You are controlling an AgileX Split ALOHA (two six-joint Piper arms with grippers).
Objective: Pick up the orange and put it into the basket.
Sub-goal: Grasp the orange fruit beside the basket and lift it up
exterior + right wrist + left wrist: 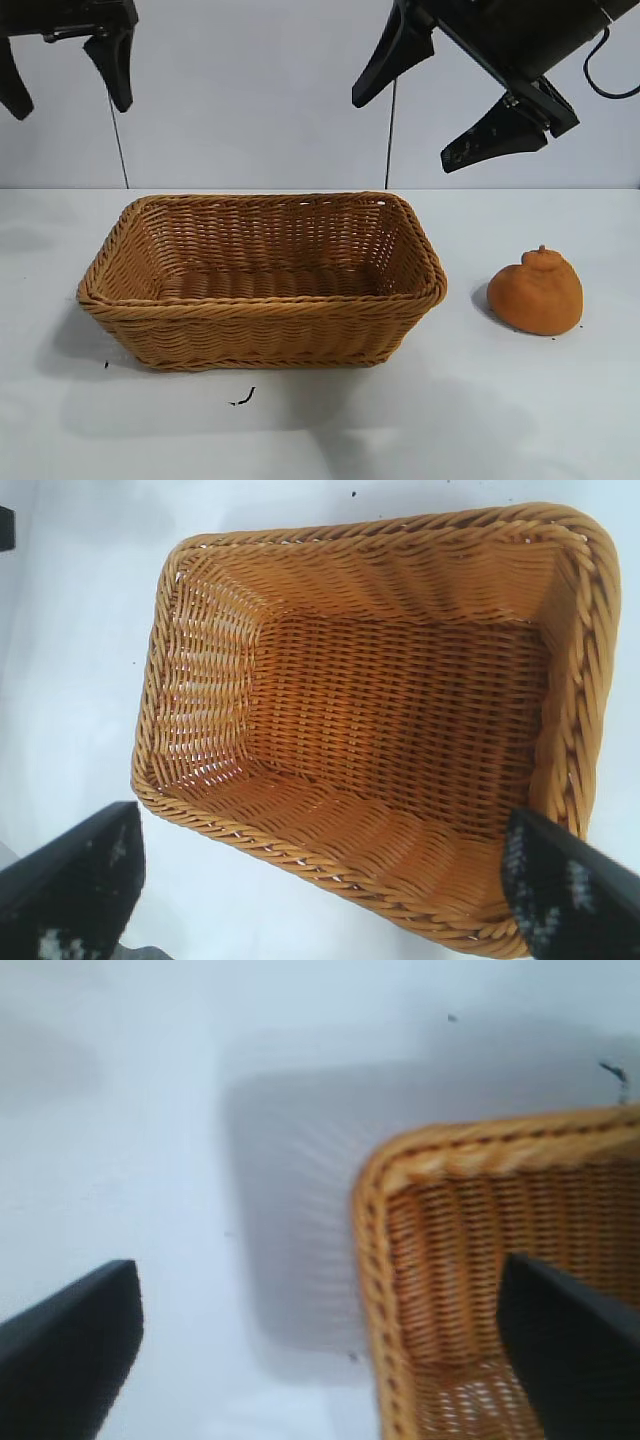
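Observation:
The orange (537,291), lumpy with a small knob on top, rests on the white table to the right of the basket, apart from it. The woven basket (260,302) stands at the centre-left with nothing inside. My right gripper (403,132) hangs open high above the basket's right end, well above and left of the orange. In the right wrist view the right gripper (320,890) looks down into the basket (160,660). My left gripper (65,85) is open high at the upper left; the left gripper (320,1350) straddles a basket corner (480,1150) from far above. Neither wrist view shows the orange.
The white table (520,400) stretches in front of and around the orange. A small dark scrap (243,398) lies in front of the basket and a speck (105,364) by its left corner. A pale wall closes the back.

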